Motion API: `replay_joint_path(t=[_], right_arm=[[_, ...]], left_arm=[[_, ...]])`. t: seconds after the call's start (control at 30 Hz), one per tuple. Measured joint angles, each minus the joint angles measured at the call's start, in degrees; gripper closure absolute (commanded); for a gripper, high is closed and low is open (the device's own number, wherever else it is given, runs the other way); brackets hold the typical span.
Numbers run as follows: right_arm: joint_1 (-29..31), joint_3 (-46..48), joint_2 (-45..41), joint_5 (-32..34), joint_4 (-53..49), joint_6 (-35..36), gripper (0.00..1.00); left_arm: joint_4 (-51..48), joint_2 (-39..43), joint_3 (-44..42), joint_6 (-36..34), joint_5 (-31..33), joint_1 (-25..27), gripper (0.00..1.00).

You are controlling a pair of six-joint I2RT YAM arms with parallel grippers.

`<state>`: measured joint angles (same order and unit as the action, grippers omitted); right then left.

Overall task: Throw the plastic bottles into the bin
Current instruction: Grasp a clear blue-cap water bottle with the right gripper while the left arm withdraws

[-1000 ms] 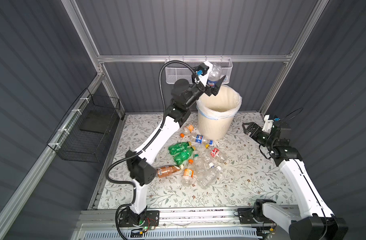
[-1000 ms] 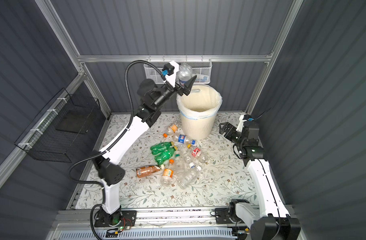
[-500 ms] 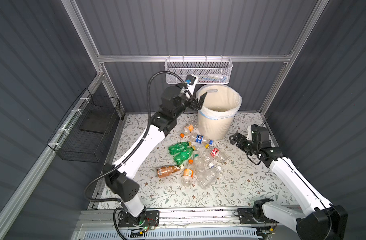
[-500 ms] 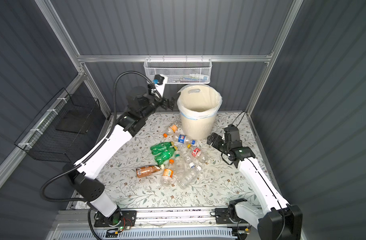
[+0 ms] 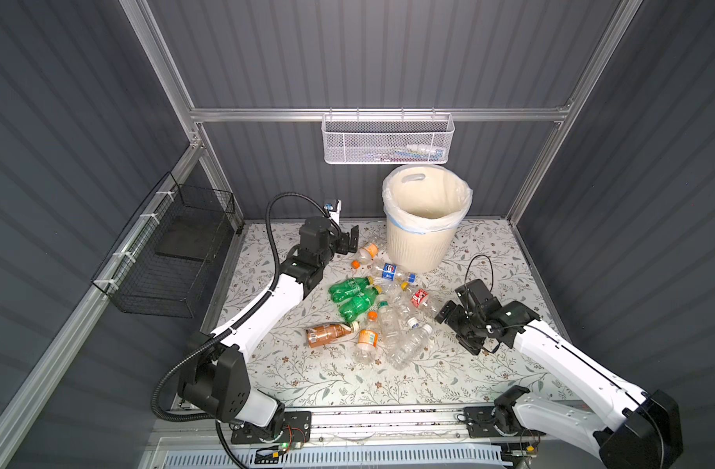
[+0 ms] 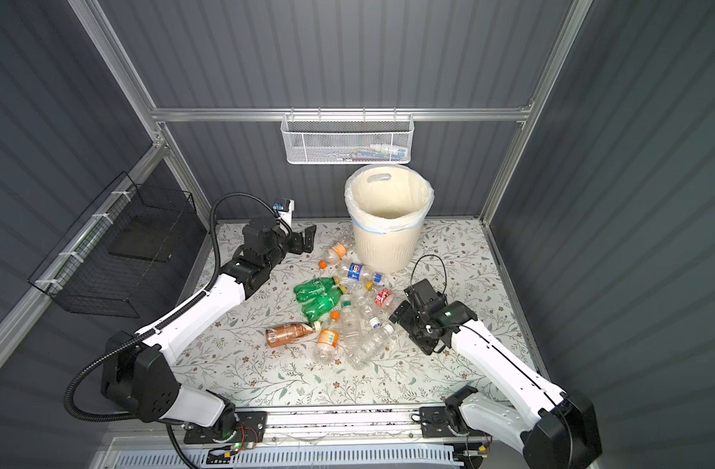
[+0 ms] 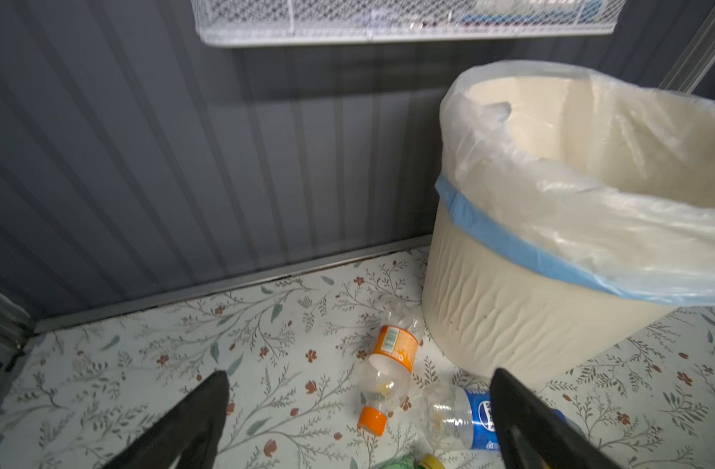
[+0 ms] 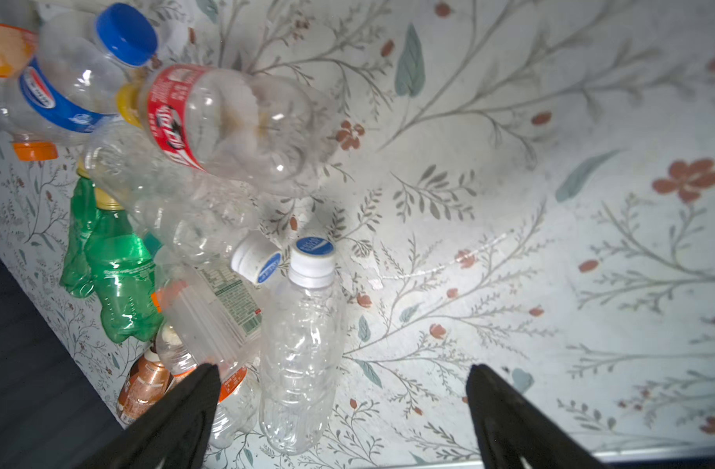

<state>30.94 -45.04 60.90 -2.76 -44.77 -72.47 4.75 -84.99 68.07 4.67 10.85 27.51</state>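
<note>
A second ago the left gripper [image 5: 348, 243] held a clear bottle high over the bin [image 5: 416, 247]. Now it has come down low, just to the left of the bin in both top views, and it carries nothing. So I judge that one bottle was thrown in, although the bottom of the bin is not visible. In the same time the right gripper [image 8: 343, 367] has moved from well to the right of the bin to the heap in front of it.

The plastic bottles [image 5: 358, 304] that remain, about a dozen, lie together on the flowered table [image 5: 307, 373] in front of the bin, so most of the task is still to do.

The left jaws stand wide apart and touch nothing; an orange-labelled bottle [image 7: 392, 349] lies beyond them, at the foot of the bin. The right jaws are also spread wide and hold nothing. A clear bottle with white cap [image 8: 301, 345] lies below them, on the side of the heap far from the bin, and they seem not to touch it
</note>
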Motion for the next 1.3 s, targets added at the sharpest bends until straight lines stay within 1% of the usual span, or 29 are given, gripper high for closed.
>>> replay_joint_path(t=[0.1, 0.2, 0.37, 0.63, 0.73, 0.87, 1.0, 1.13, 1.3], right_arm=[[3.8, 0.5, 0.7, -0.4, 0.4, -6.4, 0.02], [6.9, 0.4, 4.1, -1.0, 2.8, -10.9, 0.02], [10.2, -0.5, 12.7, -3.0, 6.7, -14.3, 0.04], [11.5, -4.8, 21.1, -5.9, 11.1, -14.6, 0.08], [11.6, -4.9, 22.6, -7.0, 12.4, -14.6, 0.09], [11.6, -4.0, 24.4, -8.8, 14.6, -14.9, 0.15], [11.5, -3.0, 25.6, -10.1, 15.2, -15.1, 0.17], [10.9, -2.5, 26.1, -11.2, 16.3, -15.0, 0.21], [10.4, -2.0, 26.6, -11.9, 17.3, -14.1, 0.34]], left_arm=[[1.5, 0.0, -2.8, 3.0, 0.2, -0.2, 0.0], [3.0, 0.0, -4.2, 4.9, 0.1, -0.2, 0.0], [4.5, 0.0, -5.8, 6.2, 0.1, -0.8, 0.0], [5.3, 1.3, -8.3, 6.6, 0.2, -2.5, 0.0], [5.7, 1.6, -8.3, 6.9, 0.1, -2.9, 0.0], [5.7, 1.6, -8.4, 7.3, 0.1, -3.2, 0.0], [5.7, 1.7, -8.4, 7.5, 0.3, -3.2, 0.0], [5.6, 1.9, -8.7, 7.7, 0.6, -3.3, 0.0], [5.6, 1.9, -8.7, 7.9, 0.5, -3.3, 0.0]])
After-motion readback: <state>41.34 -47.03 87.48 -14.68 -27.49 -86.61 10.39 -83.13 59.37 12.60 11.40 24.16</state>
